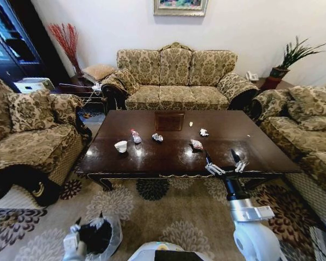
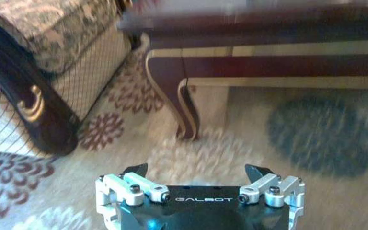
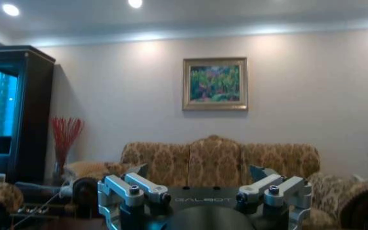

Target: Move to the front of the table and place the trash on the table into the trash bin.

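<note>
Several scraps of trash [image 1: 157,137] dot the glossy dark wooden table [image 1: 250,142]. Right gripper [image 1: 225,165] hovers over its near edge, fingers spread, ready to pick; left gripper [image 2: 197,173], fingers also spread, hangs low.

From my head camera, the trash bin [image 1: 100,236] is cut off by the bottom edge, and my left gripper [image 1: 76,231] sits in front of part of its rim. The scraps on the table [image 1: 250,147] are too small for me to identify: a pale bit [image 1: 190,124] by the inlay could be anything. In my left wrist view the table's edge [image 2: 254,24] is smeared with blur, and the sofa [image 2: 50,43] runs off the frame.
</note>
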Robot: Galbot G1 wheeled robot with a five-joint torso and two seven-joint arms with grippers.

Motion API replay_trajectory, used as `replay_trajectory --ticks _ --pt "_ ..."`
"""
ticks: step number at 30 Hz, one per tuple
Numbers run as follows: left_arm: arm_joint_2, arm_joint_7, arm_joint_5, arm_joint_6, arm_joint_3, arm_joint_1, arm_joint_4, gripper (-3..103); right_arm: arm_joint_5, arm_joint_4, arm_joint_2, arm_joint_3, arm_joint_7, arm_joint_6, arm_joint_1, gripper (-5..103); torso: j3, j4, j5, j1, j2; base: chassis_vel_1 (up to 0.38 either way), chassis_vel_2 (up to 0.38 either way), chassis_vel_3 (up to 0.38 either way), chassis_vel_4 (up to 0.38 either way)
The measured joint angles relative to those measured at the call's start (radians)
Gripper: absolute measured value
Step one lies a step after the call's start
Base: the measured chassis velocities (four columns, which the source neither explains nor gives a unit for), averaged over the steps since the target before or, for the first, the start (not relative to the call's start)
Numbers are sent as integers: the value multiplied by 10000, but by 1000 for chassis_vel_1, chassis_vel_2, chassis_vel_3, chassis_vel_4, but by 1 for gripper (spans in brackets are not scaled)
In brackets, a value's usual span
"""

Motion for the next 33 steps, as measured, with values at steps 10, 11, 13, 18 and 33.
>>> replay_trajectory --ticks 10,11,13,18,33 --pt "1163 183 -211 -39 -16 -1715 4127 100 125 -623 -259 20 -39 54 -3 100 1 0 -1 5 -1 0 0 0 0" --pt "1226 201 -255 -142 15 -1910 4529 100 106 -619 -258 3 -43 27 -27 100 1 1 -1 4 -1 0 0 0 0" --pt "1295 217 -327 -329 64 -2172 5031 100 95 -620 -258 -11 -51 1 -56 100 1 1 -2 5 -1 0 0 0 0" --pt "1564 391 -420 -580 284 -3257 6785 100 85 -821 -258 15 -71 -33 -212 100 2 1 -1 5 -1 0 0 0 0" --pt "2768 2037 382 -1354 738 -6181 11343 100 -359 -1695 -101 -155 -62 -244 -72 100 3 1 1 6 -1 0 0 0 0"
